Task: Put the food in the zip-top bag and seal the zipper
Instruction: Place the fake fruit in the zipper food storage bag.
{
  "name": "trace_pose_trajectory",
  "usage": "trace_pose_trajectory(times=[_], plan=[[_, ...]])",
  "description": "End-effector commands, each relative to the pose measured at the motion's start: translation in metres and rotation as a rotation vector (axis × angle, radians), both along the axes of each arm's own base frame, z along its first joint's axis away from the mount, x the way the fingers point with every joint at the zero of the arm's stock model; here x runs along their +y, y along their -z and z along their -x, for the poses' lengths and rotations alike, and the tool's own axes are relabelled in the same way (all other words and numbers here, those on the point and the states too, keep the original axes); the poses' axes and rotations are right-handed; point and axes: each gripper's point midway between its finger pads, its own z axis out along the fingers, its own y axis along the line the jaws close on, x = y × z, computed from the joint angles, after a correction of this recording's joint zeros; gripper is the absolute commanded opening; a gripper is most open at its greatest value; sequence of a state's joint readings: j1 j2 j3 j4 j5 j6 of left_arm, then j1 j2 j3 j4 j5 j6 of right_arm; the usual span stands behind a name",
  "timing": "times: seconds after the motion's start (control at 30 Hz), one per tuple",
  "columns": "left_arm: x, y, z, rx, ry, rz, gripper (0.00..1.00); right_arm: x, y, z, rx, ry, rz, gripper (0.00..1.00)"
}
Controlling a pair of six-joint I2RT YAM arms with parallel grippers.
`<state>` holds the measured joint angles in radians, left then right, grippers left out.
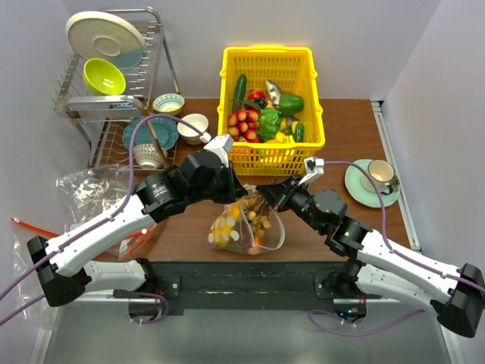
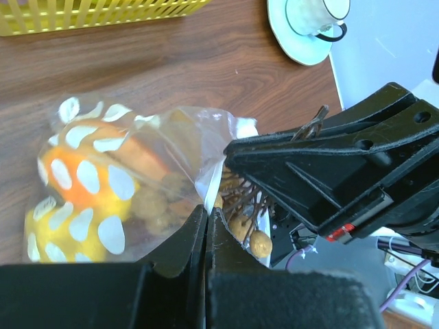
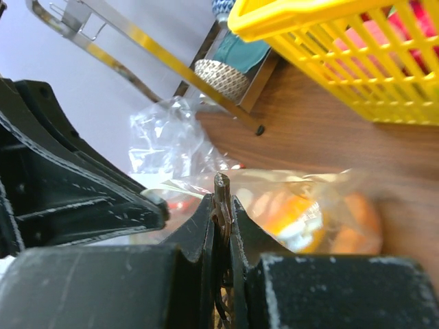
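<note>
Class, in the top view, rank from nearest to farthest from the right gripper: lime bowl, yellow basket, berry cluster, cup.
1. Berry cluster, held in the right gripper itself.
2. Yellow basket, just behind.
3. Cup, far right.
4. Lime bowl, far left.

A mock kitchen in a robot lab: dish rack [image 1: 102,106], bowls [image 1: 104,76] and yellow basket [image 1: 265,51] on a wooden table [image 1: 348,129], with blank white walls [image 1: 341,45].

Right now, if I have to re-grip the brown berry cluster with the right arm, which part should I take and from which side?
Take the main stem at its top, from the side, as the right gripper does now. The berry cluster hangs below on thin branching stalks; the small round berries would likely slip, and a lower approach would probably snag the mouth of the zip-top bag.
</note>
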<state>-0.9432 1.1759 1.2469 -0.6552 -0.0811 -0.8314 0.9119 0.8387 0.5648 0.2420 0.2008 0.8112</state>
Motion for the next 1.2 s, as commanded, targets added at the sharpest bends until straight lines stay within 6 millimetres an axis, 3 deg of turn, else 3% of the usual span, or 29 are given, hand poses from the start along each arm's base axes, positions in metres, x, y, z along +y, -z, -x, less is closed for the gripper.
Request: trace_pose_trajectory(times=[0.0,0.03,0.07,0.13,0.27,0.33,0.5,0.53,0.57,0.63,0.67,0.73,0.77,0.83,0.87,0.93,0.97,1.03,1.17], plan=[[-0.009,-0.049,0.002,-0.054,0.026,0.160,0.00,-0.021,-0.007,-0.015,-0.122,0.124,0.027,0.01],[-0.009,-0.048,0.000,-0.053,0.023,0.159,0.00,-0.023,-0.009,-0.016,-0.136,0.132,0.020,0.03],[-0.008,-0.046,0.000,-0.052,0.020,0.156,0.00,-0.024,-0.010,-0.016,-0.140,0.137,0.016,0.20],[-0.007,-0.042,-0.003,-0.048,0.013,0.147,0.00,-0.022,-0.013,-0.014,-0.155,0.121,0.031,0.42],[-0.004,-0.035,-0.006,-0.039,0.003,0.131,0.00,-0.016,-0.029,-0.007,-0.174,0.058,0.075,0.55],[-0.001,-0.031,-0.009,-0.036,-0.006,0.120,0.00,-0.017,-0.022,-0.002,-0.155,0.025,0.144,0.57],[0.005,-0.026,-0.011,-0.046,-0.021,0.094,0.00,-0.024,-0.030,0.014,-0.140,-0.045,0.248,0.55],[0.007,-0.024,-0.011,-0.047,-0.023,0.085,0.00,-0.029,-0.018,0.020,-0.109,-0.070,0.316,0.56],[0.008,-0.023,-0.012,-0.052,-0.027,0.077,0.00,-0.031,-0.032,0.023,-0.121,-0.078,0.317,0.56],[0.011,-0.020,-0.013,-0.052,-0.032,0.059,0.00,-0.041,-0.023,0.029,-0.075,-0.092,0.398,0.58],[0.012,-0.019,-0.014,-0.057,-0.031,0.050,0.00,-0.044,-0.036,0.030,-0.078,-0.088,0.406,0.60],[0.014,-0.017,-0.014,-0.060,-0.031,0.039,0.00,-0.054,-0.032,0.034,-0.037,-0.087,0.478,0.62],[0.014,-0.016,-0.014,-0.063,-0.031,0.033,0.00,-0.058,-0.046,0.034,-0.044,-0.075,0.477,0.62],[0.015,-0.015,-0.015,-0.065,-0.029,0.024,0.00,-0.062,-0.040,0.036,0.009,-0.087,0.542,0.62],[0.014,-0.015,-0.014,-0.067,-0.022,0.023,0.00,-0.063,-0.053,0.037,0.006,-0.086,0.534,0.62],[0.015,-0.012,-0.013,-0.063,-0.023,0.016,0.00,-0.065,-0.041,0.038,0.083,-0.087,0.600,0.63],[0.015,-0.011,-0.013,-0.062,-0.019,0.015,0.00,-0.065,-0.050,0.038,0.086,-0.085,0.595,0.63],[0.015,-0.007,-0.012,-0.057,-0.015,0.007,0.00,-0.061,-0.039,0.040,0.147,-0.118,0.648,0.63],[0.014,-0.004,-0.010,-0.052,0.003,0.006,0.00,-0.048,-0.042,0.040,0.173,-0.177,0.679,0.66]])
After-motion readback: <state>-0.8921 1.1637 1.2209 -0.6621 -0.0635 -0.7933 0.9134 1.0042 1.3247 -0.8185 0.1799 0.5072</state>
